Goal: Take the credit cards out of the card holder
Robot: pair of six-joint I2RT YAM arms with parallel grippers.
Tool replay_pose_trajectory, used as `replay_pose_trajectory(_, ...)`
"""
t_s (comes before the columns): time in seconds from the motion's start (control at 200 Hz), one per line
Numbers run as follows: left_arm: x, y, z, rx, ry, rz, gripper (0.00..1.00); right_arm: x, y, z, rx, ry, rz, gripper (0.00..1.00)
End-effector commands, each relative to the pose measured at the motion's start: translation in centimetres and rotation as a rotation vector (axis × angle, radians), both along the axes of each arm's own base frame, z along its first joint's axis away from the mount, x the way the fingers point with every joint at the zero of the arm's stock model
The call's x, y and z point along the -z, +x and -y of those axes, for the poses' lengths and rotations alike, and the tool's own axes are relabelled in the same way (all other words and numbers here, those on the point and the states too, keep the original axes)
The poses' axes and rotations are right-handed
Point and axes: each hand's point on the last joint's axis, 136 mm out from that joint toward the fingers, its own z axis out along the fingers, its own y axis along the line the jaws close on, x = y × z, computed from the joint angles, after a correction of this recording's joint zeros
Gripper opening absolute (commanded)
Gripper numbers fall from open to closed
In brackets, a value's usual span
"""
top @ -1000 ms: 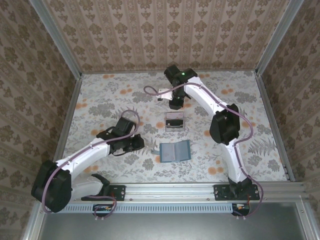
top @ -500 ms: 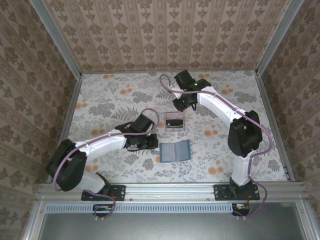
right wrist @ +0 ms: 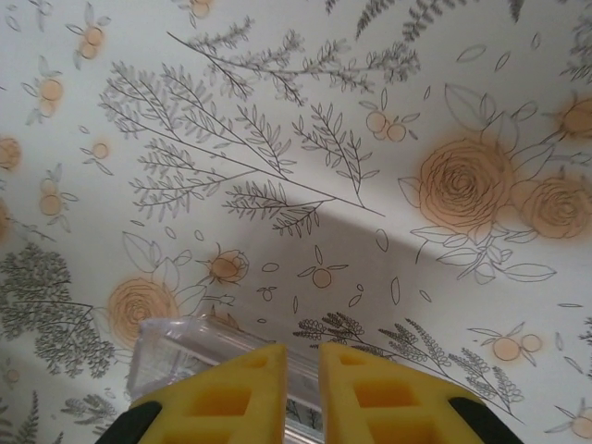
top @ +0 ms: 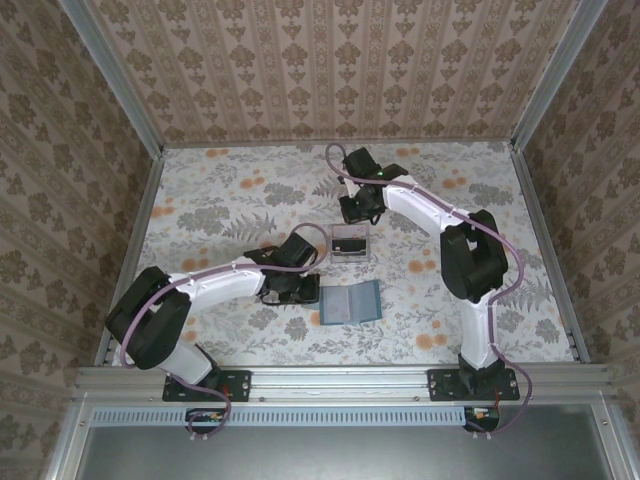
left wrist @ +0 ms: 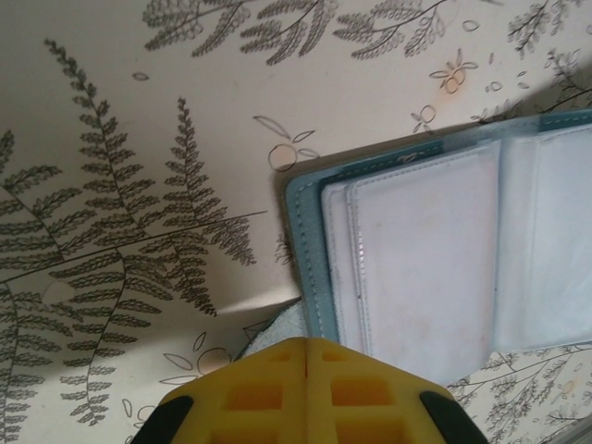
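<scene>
The teal card holder (top: 350, 302) lies open like a book on the flowered table, front of centre. In the left wrist view its left panel (left wrist: 310, 250) has clear sleeves with pale credit cards (left wrist: 425, 250) tucked inside. My left gripper (top: 303, 283) is at the holder's left edge. Its yellow fingers are pressed together, and the tip (left wrist: 306, 342) sits right over the teal border with nothing seen between them. My right gripper (top: 358, 212) hovers over the far rim of the clear tray; its fingers (right wrist: 302, 350) stand a narrow gap apart, with nothing held.
A small clear plastic tray (top: 350, 243) stands just behind the holder; its wall (right wrist: 171, 351) shows under my right fingers. Patterned walls and metal rails close in the table on all sides. The arm bases sit at the near edge.
My left arm has swung right up to the holder's left edge and its jaws have closed. The right gripper has come nearer to the tray's far rim, its gap narrowing slightly.
</scene>
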Motion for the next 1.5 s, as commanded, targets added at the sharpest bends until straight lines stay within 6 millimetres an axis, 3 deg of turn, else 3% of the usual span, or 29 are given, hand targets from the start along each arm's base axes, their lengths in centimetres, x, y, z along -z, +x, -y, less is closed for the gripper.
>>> replay_pose_trajectory(0.0,0.9,-0.7,-0.8,-0.009,0.035,-0.026,0.06,-0.1,0.7,-0.8,0.019,0.039,-0.003,0.16)
replay_pose_trajectory(0.365,1.3,-0.9,-0.9,-0.010,0.037,-0.032,0.06,1.9,0.0,-1.0,0.011,0.024,-0.048,0.15)
replay_pose_trajectory(0.905,1.3,-1.2,-1.4,-0.014,0.031,-0.032,0.06,2.8,-0.3,-1.1,0.015,-0.003,-0.056,0.15)
replay_pose_trajectory(1.055,1.3,-1.2,-1.4,-0.011,0.027,-0.031,0.05,0.9,0.1,-1.2,0.015,-0.013,-0.014,0.16)
replay_pose_trajectory(1.24,1.5,-1.2,-1.4,-0.012,0.026,-0.031,0.05,-3.0,0.1,-0.8,0.032,-0.024,0.063,0.18)
replay_pose_trajectory(1.495,2.0,-1.2,-1.6,-0.009,0.039,-0.034,0.05,-6.5,-3.7,-1.7,0.038,0.069,0.058,0.18)
